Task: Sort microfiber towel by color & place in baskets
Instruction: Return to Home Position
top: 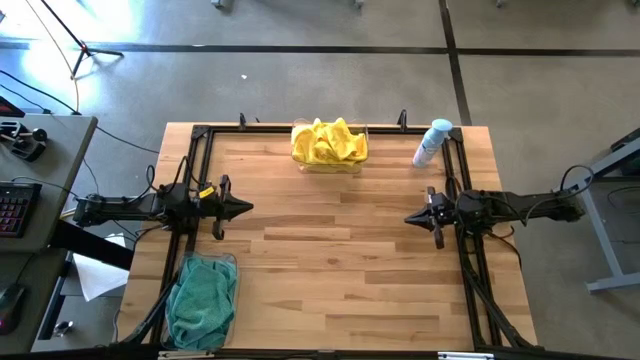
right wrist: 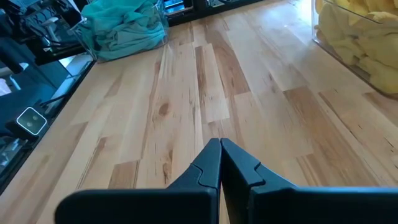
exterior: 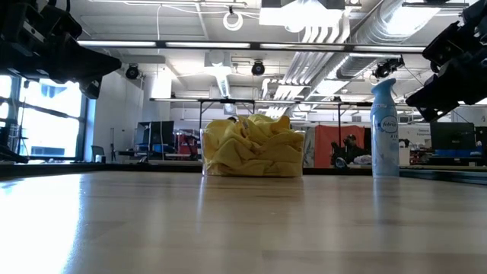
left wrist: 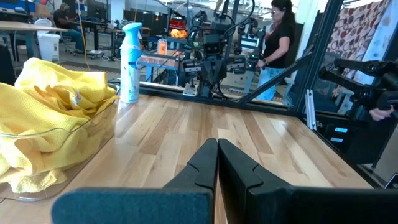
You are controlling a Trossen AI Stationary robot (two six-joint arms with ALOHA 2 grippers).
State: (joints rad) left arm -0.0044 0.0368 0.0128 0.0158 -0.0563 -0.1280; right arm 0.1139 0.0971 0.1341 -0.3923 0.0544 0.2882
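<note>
Left gripper (top: 240,208) hangs over the left side of the table (top: 340,270) in the high view, pointing inward; the right gripper (top: 412,216) faces it from the right side, well apart. The yellow towels (top: 328,143) fill the far basket (top: 362,160) at the middle of the far edge; the teal towels (top: 203,298) fill the near basket (top: 236,264) at the near left corner; a spray bottle (top: 432,143) is near the far right corner.

From the low view, the yellow towels heap above their clear basket's rim; the spray bottle stands upright to one side, apart from it; both arms show as dark shapes in the upper corners (clear of the wood).

Through the left wrist view, the left gripper's fingers (left wrist: 202,165) press together with nothing between them; a person (left wrist: 277,37) stands in the room beyond the table.

In the right wrist view, that gripper's fingers (right wrist: 208,162) likewise meet, empty; the teal towels sit in their basket across bare wood.
</note>
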